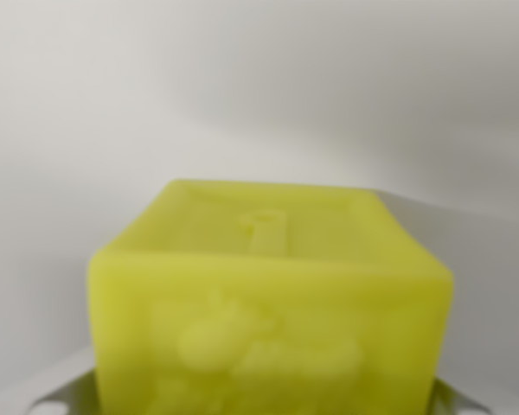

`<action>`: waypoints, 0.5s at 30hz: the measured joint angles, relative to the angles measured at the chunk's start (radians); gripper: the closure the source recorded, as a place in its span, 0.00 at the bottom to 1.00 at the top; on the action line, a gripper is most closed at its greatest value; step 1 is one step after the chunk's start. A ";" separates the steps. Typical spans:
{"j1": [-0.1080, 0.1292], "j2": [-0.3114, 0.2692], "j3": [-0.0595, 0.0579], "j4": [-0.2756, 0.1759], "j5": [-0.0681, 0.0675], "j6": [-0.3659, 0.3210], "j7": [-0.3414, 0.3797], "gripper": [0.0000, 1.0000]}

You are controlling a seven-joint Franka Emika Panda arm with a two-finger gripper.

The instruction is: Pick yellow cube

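Yellow cube [268, 320] – raised embossed figures, pale grey-white backdrop [242, 86]

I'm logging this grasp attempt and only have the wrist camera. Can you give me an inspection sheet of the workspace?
Surface: plain pale grey, blurred, no marks visible.
Job's things: yellow cube fills the lower middle of the wrist view, very close, raised figures on its faces, out of focus.
Clutter: nothing seen.
Grippers: light grey parts at the bottom corners beside the cube may be the gripper; open or shut cannot be told.
Cables: nothing seen.
Surroundings: soft shadow across the upper right; otherwise nothing seen.
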 joint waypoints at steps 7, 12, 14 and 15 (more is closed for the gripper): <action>-0.001 -0.038 -0.001 -0.011 -0.007 -0.026 0.006 1.00; -0.002 -0.071 -0.001 -0.020 -0.016 -0.051 0.013 1.00; -0.003 -0.085 -0.001 -0.023 -0.020 -0.061 0.015 1.00; -0.003 -0.092 -0.001 -0.025 -0.021 -0.066 0.016 1.00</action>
